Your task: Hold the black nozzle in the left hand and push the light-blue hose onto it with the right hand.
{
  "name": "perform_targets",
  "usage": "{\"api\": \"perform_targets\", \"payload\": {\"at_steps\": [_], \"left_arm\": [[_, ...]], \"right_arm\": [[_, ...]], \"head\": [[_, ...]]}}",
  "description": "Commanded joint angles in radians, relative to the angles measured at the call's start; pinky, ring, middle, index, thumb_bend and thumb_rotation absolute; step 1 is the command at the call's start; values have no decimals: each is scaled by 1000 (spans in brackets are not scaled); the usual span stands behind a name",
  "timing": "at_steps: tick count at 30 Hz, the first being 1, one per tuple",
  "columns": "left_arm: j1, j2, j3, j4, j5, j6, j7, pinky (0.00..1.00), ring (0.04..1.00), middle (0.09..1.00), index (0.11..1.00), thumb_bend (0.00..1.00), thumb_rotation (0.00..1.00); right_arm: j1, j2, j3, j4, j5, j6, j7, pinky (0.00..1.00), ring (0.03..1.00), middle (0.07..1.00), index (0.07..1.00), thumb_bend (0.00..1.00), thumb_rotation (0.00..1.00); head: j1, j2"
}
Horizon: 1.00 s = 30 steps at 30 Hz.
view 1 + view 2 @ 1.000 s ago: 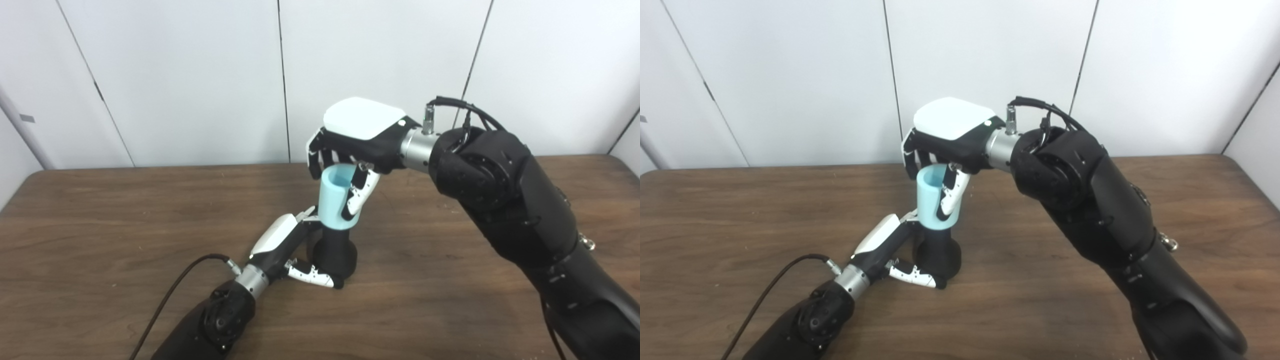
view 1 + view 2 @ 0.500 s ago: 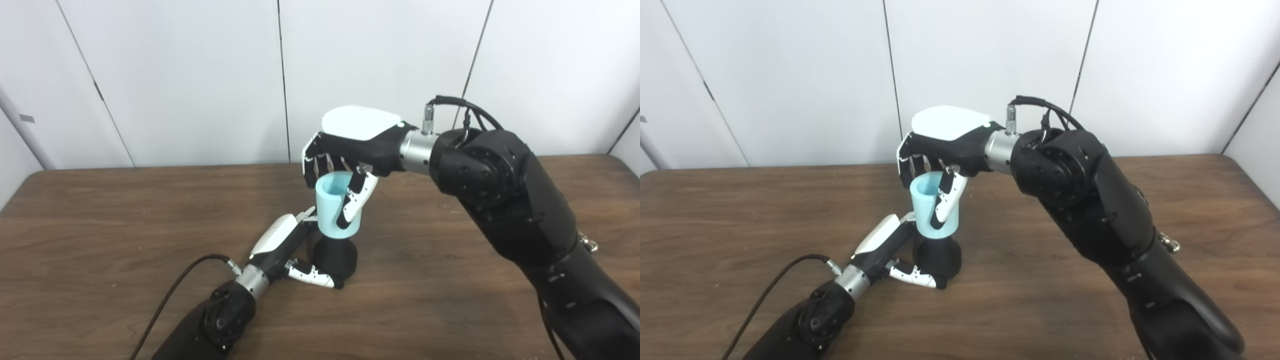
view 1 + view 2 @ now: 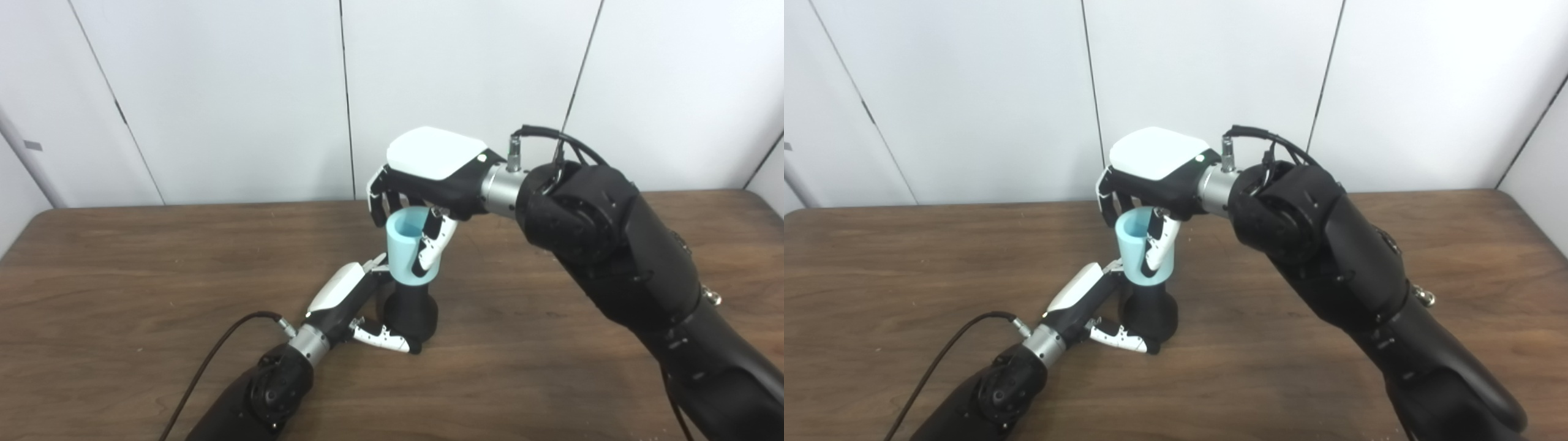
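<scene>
The hose (image 3: 409, 248) stands nearly upright over the nozzle (image 3: 411, 312), its long axis running top to bottom with a slight lean — the open upper mouth tips toward the left of the picture, while the lower end sits over the nozzle's narrow neck. That alignment is what the coming push turns on: as I judge it, the push has to run straight down the shared axis of hose and nozzle, and the lean would have to be taken out for the hose to slide on squarely.

The right hand (image 3: 429, 177) comes at the hose from above and from the right, palm facing down over the open mouth. Its fingers (image 3: 430, 248) are wrapped down the hose's sides, grasping it — thumb on the near side, the others behind.

The left hand (image 3: 358, 306) lies low on the tabletop (image 3: 122, 275), reaching in from the lower left. Its fingers (image 3: 383, 337) curl around the nozzle's wide base, holding it upright on the wood.

So the hose is directly above the left hand's grip and just beneath the right palm. How far the neck already reaches inside the hose cannot be seen. The hose's lower rim hides it.
</scene>
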Motion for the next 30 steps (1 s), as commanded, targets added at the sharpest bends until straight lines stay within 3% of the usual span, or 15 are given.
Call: {"api": "perform_targets", "payload": {"at_steps": [1, 15, 30], "left_arm": [[93, 8, -75, 75, 102, 86, -91, 1000, 1000, 804, 484, 518, 74], [95, 10, -76, 67, 99, 93, -99, 1000, 1000, 804, 484, 518, 73], [97, 12, -75, 57, 98, 102, -104, 1000, 1000, 804, 484, 518, 74]], "right_arm": [[-31, -24, -17, -1, -21, -20, -13, 220, 343, 467, 547, 507, 0], [-19, -11, -46, 5, -34, -37, -35, 220, 345, 458, 539, 509, 0], [-15, 2, -48, 25, 9, -25, -1, 252, 356, 471, 545, 509, 0]], "head": [[-1, 1], [-1, 5], [0, 9]]}}
